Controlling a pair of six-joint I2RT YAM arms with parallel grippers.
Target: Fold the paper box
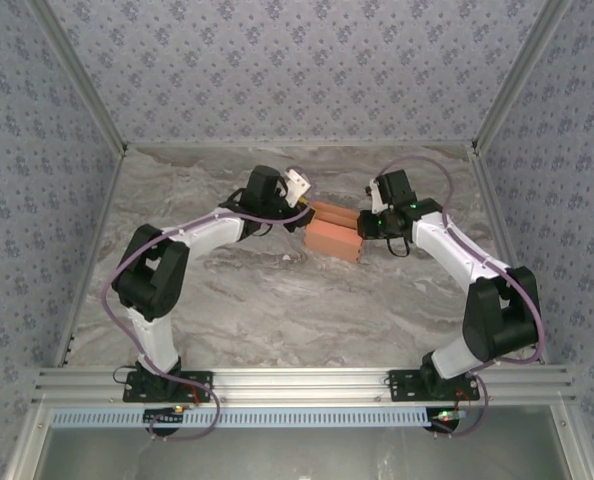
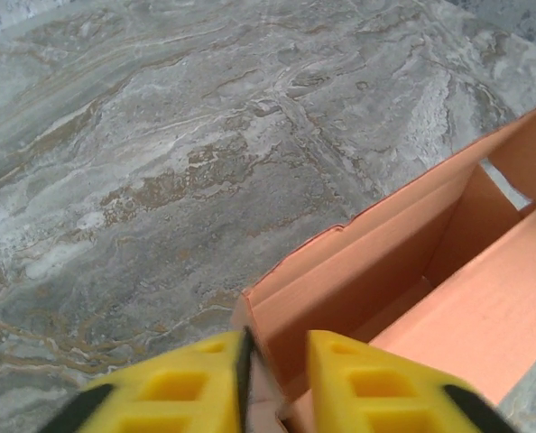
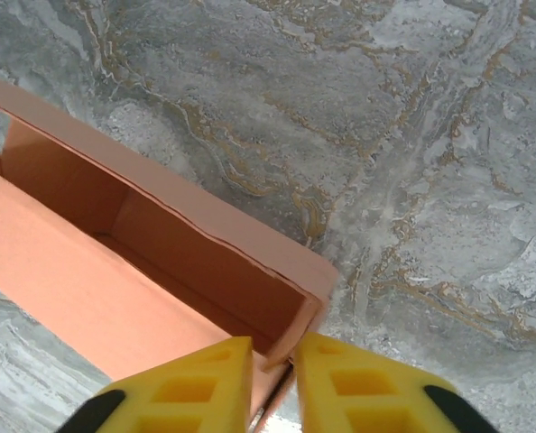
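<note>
With the left gripper (image 2: 272, 390), closing on the thin end wall of the paper box (image 2: 403, 262) between yellow fingers (image 2: 187, 390), with more than the card's thickness left in the gap. With the right gripper (image 3: 272, 388), closing on the opposite end wall the same way, fingers (image 3: 367, 388) not yet pressed onto a sliver of card. Closing on both ends at once, probably to steady the open tray while squaring its walls or bringing the loose flap over. From above, standing past the middle of the table (image 1: 277, 300), closer to the back edge than the near one, slanted between the two wrists. Long sides upright, top open, nothing inside. Cannot tell whether resting or just lifted. Judged roughly half folded: walls raised, lid not yet shut.
</note>
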